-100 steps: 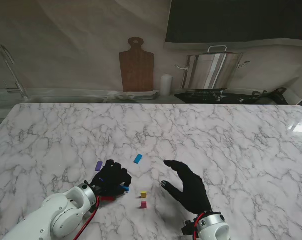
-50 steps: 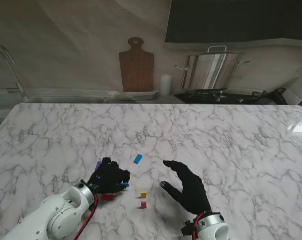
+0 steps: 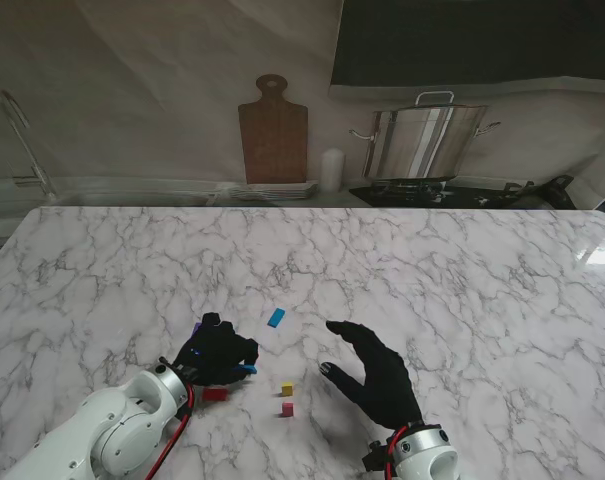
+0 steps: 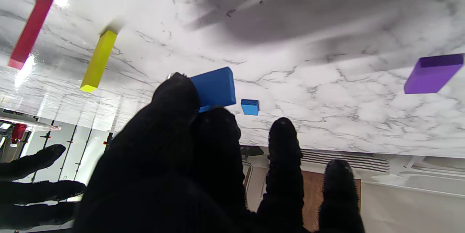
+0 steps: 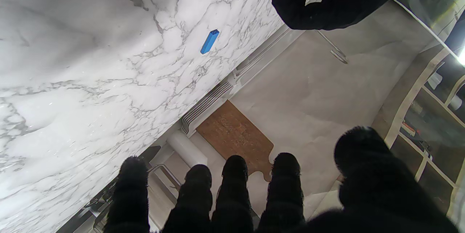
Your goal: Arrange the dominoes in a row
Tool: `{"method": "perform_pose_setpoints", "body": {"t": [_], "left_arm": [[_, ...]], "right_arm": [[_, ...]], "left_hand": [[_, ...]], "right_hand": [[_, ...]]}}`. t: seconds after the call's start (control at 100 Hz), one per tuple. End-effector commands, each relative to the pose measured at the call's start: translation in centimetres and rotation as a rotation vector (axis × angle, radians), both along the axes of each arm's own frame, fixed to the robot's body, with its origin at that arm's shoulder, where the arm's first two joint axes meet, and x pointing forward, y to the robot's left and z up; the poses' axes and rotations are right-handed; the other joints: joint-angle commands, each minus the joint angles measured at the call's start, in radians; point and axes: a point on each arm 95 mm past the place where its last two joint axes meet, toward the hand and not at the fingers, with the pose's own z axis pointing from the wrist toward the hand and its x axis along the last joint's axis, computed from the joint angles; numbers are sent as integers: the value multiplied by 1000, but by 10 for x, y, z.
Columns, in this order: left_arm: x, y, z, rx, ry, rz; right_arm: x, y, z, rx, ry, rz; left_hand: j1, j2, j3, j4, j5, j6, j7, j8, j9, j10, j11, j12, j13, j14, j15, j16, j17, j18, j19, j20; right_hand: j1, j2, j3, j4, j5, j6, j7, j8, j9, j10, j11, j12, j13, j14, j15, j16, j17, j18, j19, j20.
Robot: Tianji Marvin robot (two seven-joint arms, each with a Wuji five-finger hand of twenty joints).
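Over the last second the black-gloved left hand (image 3: 218, 355) has been lifted slightly, and a little left and away from the robot, so the flat red domino (image 3: 215, 394) it half covered is now exposed on the white marble tabletop (image 3: 462, 280). In the left wrist view, a small blue domino (image 4: 214, 88) is seen clamped between the thumb and forefinger, lifted clear of the surface. A purple domino (image 4: 432, 72) lies just beyond the hand. Farther right, a second blue domino (image 3: 276, 318) lies flat and apart, while a yellow domino (image 3: 287, 389) and a pink domino (image 3: 287, 409) stand close together as the start of a row. The gloved right hand (image 3: 377, 375) is held unchanged, fingers spread, holding nothing. The gripped piece is judged ready to be carried to that row.
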Motion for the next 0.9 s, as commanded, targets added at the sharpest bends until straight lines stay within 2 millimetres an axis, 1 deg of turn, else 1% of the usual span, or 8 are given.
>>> {"method": "perform_pose_setpoints", "body": {"t": [0.0, 0.08, 0.17, 0.36, 0.61, 0.73, 0.78, 0.89], "left_arm": [[-1, -1, -2, -3, 9, 12], [-1, -1, -2, -14, 11, 22], [-1, -1, -1, -24, 15, 32], [-1, -1, 0, -50, 36, 56], [-3, -2, 0, -81, 64, 78], [-3, -2, 0, -93, 61, 86], [-2, -3, 0, -106, 55, 95], [-2, -4, -1, -139, 40, 124]], "right_arm": [[-1, 0, -2, -3, 6, 0], [-1, 0, -2, -3, 6, 0], [-1, 0, -2, -3, 6, 0], [-1, 0, -2, -3, 7, 1], [-1, 0, -2, -3, 8, 0], [-1, 0, -2, -3, 8, -1], [-1, 0, -2, -3, 8, -1], [-1, 0, -2, -2, 8, -1]], "left_hand": [[30, -13, 27, -2, 49, -57, 33, 3, 65, -65, -116, -52, 16, -7, -48, -53, -21, 26, 16, 16], [28, -5, 19, 0, 44, -56, 28, 10, 118, -58, -331, -101, 26, 5, -96, -97, -21, 26, 15, 14], [31, 7, 19, 2, 23, -46, 26, 28, 166, -42, -496, -226, 48, 19, -133, -126, -16, 29, 18, 15], [19, 17, 63, 9, -28, 0, 41, 82, 247, -3, -691, -387, 106, 32, -160, -155, 2, 35, 42, 24], [-56, -18, 232, 7, -60, 60, 67, 139, 294, 48, -757, -490, 146, 28, -156, -157, 13, 33, 97, 33], [-26, -3, 179, -9, -38, 69, 55, 110, 294, 69, -752, -524, 148, 33, -165, -166, 7, 34, 99, 29], [1, 21, 116, 0, -19, 74, 42, 80, 274, 83, -703, -562, 144, 39, -163, -165, 5, 35, 98, 26], [18, 52, 66, 8, 34, 73, 9, 7, 262, 102, -653, -599, 142, 42, -155, -162, 1, 40, 93, 27]], "right_hand": [[38, 27, -18, 27, -29, -19, 10, 18, -35, -9, 11, 6, -11, -26, -19, -14, -2, -31, 7, 19], [38, 27, -18, 27, -28, -20, 10, 18, -35, -10, 11, 6, -11, -26, -19, -14, -2, -32, 7, 19], [38, 27, -17, 27, -29, -20, 10, 18, -35, -9, 11, 6, -11, -25, -19, -14, -3, -31, 7, 19], [37, 27, -17, 27, -28, -19, 11, 18, -35, -10, 12, 6, -11, -26, -19, -14, -2, -33, 7, 19], [36, 27, -16, 27, -29, -20, 11, 18, -35, -8, 12, 6, -12, -26, -19, -14, -3, -31, 6, 19], [35, 27, -15, 27, -29, -20, 11, 18, -35, -9, 12, 6, -11, -26, -19, -14, -3, -32, 6, 19], [35, 27, -15, 27, -28, -19, 11, 18, -35, -10, 12, 6, -11, -26, -19, -14, -3, -32, 6, 19], [35, 27, -14, 27, -29, -20, 11, 18, -35, -10, 11, 6, -11, -27, -19, -14, -3, -32, 6, 19]]}}
